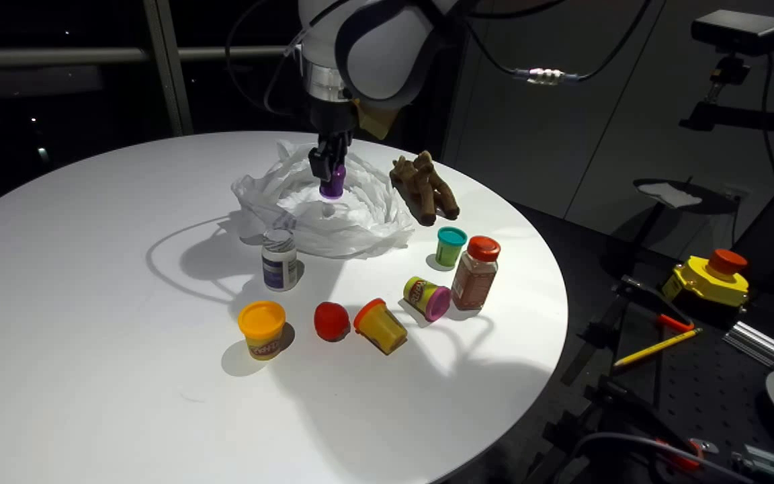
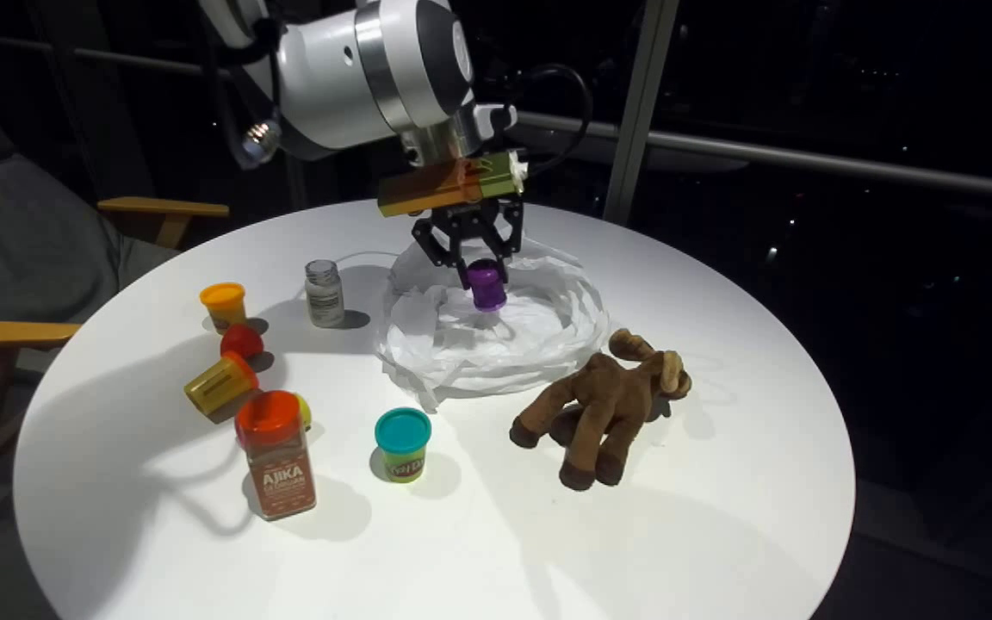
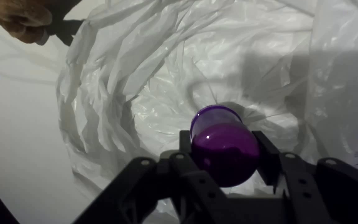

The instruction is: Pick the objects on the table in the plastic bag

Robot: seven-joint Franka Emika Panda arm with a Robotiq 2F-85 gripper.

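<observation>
Seen from an exterior view, nearest the front edge of the table (image 1: 125, 403) stands an upright orange tub (image 1: 262, 331); to its right come a round red piece (image 1: 331, 321) and, just beside that, a yellow tub with a red lid (image 1: 380, 327), lying on its side. Slightly farther in, towards the right edge, a yellow tub with a pink lid (image 1: 425, 298) also lies on its side, just beside an upright red-capped jar (image 1: 476, 277). The white bottle (image 1: 279, 263) stands between the orange tub and the plastic bag (image 1: 360, 236); a green tub with a teal lid (image 1: 449, 251) stands just beyond the jar. The bag spreads towards the far edge, its wrinkled folds ringing a hollow. Over that hollow the gripper (image 3: 222, 144) grasps the purple container (image 3: 224, 152), one finger on either side, domed end up and rim end pointing down at the plastic; whether it touches the bag cannot be told. The brown plush figure (image 1: 422, 183) lies just beside the bag, towards the far right edge.
</observation>
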